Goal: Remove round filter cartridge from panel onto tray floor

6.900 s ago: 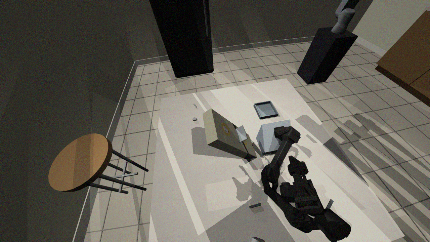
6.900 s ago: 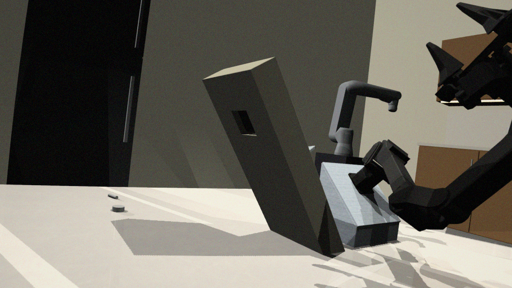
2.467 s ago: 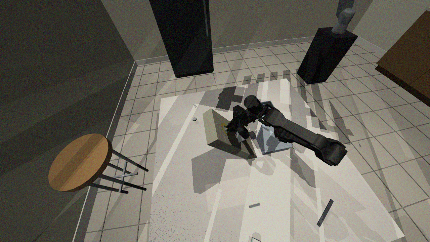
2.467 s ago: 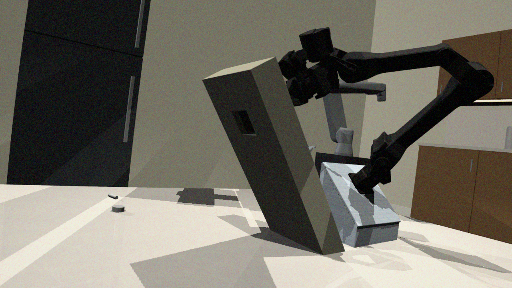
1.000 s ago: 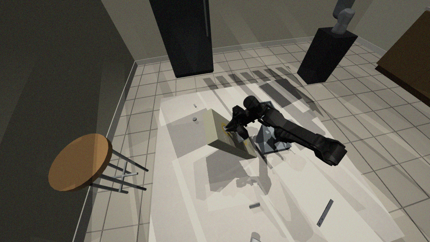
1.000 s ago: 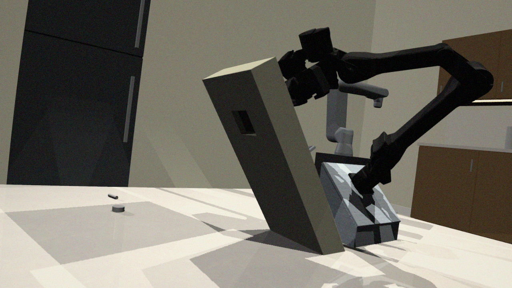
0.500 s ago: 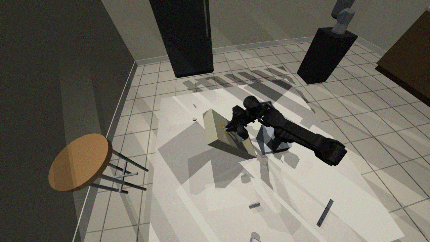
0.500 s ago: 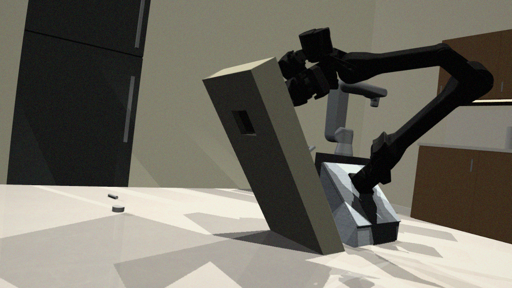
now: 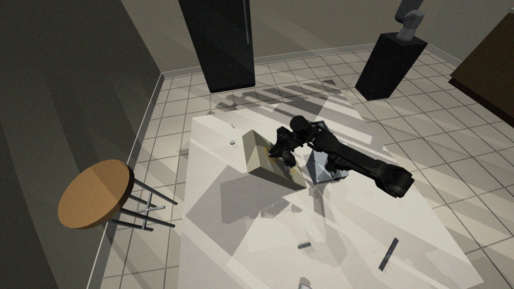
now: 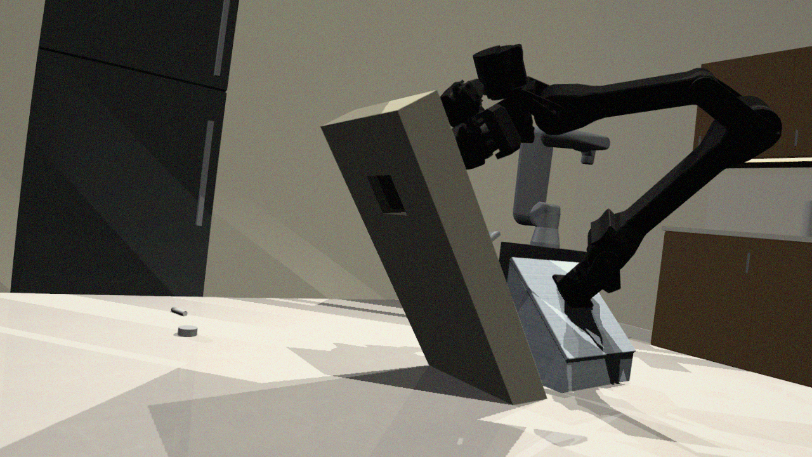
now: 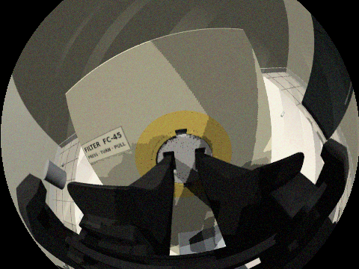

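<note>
While the round filter cartridge (image 11: 185, 146) sat flush in its socket, nothing of the removal itself could be counted as done. Going from the left of the top view, a wooden stool (image 9: 94, 194) stood well apart at about eight o'clock from the work. A small grey puck (image 9: 233, 142) and a pin (image 9: 233, 126) lay near the service panel (image 9: 257, 152), at its ten o'clock. The panel leaned back, and a label (image 11: 106, 149) at nine o'clock from the cartridge read "FILTER FC-45" with a smaller line under it that seemed to say press, turn, pull. A yellow ring (image 11: 149, 142) circled the grey cartridge face. The gripper (image 11: 185, 155) was pressed up to that face, and its two fingertips appeared to sit in the two narrow slots. The jaws stood a little apart at a set narrow width and clamped nothing between them. At three o'clock from the panel was the blue-grey sloped base, with the arm (image 9: 359, 161) mounted on it. By my reckoning the engaging step was finished, or nearly so. Left to do were the release of the lock, probably by a push and a twist, then the draw-out, the carry to the tray floor, the letting go, and the retreat until the robot touched nothing.
</note>
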Robot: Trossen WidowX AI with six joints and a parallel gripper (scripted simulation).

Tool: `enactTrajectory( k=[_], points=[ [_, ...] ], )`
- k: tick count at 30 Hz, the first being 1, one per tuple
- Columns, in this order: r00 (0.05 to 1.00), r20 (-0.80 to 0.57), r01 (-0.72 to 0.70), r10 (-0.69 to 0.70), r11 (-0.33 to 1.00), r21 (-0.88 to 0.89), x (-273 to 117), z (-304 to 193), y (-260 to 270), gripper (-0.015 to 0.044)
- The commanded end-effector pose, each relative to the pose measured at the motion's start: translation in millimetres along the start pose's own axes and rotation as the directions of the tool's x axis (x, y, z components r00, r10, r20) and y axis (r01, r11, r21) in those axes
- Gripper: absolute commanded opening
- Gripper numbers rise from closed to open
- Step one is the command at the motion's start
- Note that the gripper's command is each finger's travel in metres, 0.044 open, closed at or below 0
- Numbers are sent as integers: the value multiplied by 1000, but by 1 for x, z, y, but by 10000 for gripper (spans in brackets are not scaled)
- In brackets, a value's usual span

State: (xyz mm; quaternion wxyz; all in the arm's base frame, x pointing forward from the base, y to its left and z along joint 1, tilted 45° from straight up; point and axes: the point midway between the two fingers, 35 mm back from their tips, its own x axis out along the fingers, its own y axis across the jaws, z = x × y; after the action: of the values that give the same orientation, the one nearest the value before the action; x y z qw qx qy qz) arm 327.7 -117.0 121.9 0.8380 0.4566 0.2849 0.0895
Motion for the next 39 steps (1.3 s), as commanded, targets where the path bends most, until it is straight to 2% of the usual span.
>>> enactTrajectory(
  k=[1, 22, 31, 33, 39],
  points=[
    [1000, 0, 5, -5, 1000, 6, 4, -1, -1, 92],
    [1000, 0, 4, -4, 1000, 6, 10, -1, -1, 92],
    [1000, 3, -4, 4, 1000, 5, 7, 0, -1, 32],
    [1000, 3, -4, 4, 1000, 5, 7, 0, -1, 0],
    [1000, 1, 2, -2, 994, -105, 10, -1, -1, 0]
  ],
)
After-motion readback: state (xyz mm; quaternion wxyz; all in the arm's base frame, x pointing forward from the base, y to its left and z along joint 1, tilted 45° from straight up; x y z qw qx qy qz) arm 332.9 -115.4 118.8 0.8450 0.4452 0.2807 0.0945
